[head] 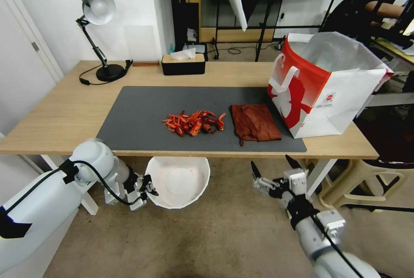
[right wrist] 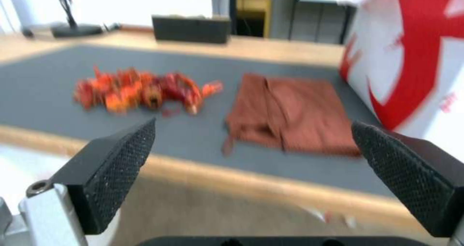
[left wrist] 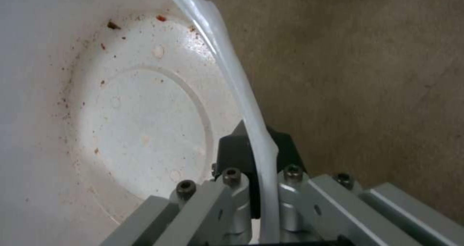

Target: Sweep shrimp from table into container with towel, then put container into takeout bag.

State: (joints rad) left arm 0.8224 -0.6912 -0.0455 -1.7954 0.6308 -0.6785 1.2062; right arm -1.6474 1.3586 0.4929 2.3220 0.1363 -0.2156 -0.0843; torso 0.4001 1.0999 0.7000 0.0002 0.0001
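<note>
The sweep has not begun. The left end effector point(head: 146, 188) is clenched on the rim of the container point(head: 179, 182), holding it below the worktop's point(head: 64, 114) near edge, mouth up, just under the shrimp point(head: 194, 123). The right end effector point(head: 276, 169) is released and nearly level, higher than the worktop and in front of the towel point(head: 255, 122). It probably next needs to reach forward and down and pinch the towel. The heap's long axis runs left to right along the mat point(head: 133, 118); the towel lies flat just to its right, beside the takeout bag point(head: 323, 84).
</note>
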